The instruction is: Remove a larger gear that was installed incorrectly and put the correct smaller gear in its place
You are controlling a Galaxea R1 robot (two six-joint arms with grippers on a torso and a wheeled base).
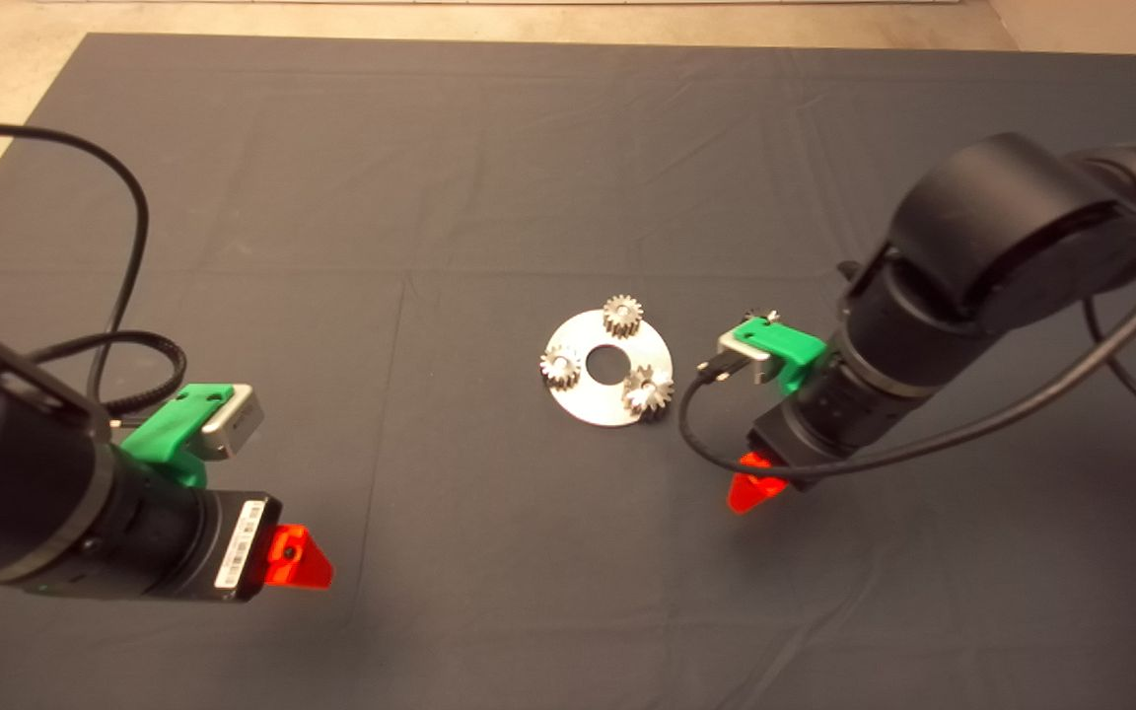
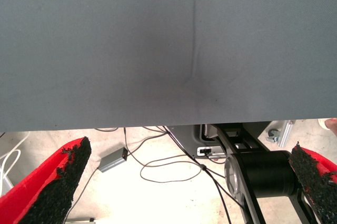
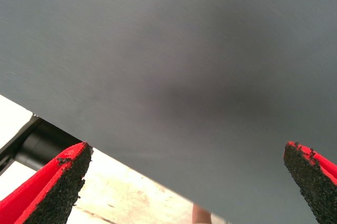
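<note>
A round steel plate [image 1: 596, 402] with a centre hole lies mid-mat. The larger gear [image 1: 649, 391], with flared teeth, sits on its near right part. Two small gears sit on the plate, one at the far side [image 1: 621, 316] and one at the left [image 1: 560, 367]. Another smaller gear [image 1: 761, 316] lies on the mat right of the plate, partly hidden behind the right arm's green mount. My right gripper [image 1: 755, 490] [image 3: 185, 148] is open and empty, near and to the right of the plate. My left gripper [image 1: 297, 557] [image 2: 188, 148] is open and empty at the lower left. Neither wrist view shows a gear.
The dark mat [image 1: 430, 197] covers the table. Black cables loop from both arms, one [image 1: 696, 414] close to the plate's right. The left wrist view shows the mat's edge, with floor, cables and a small grey box [image 2: 112, 160] beyond it.
</note>
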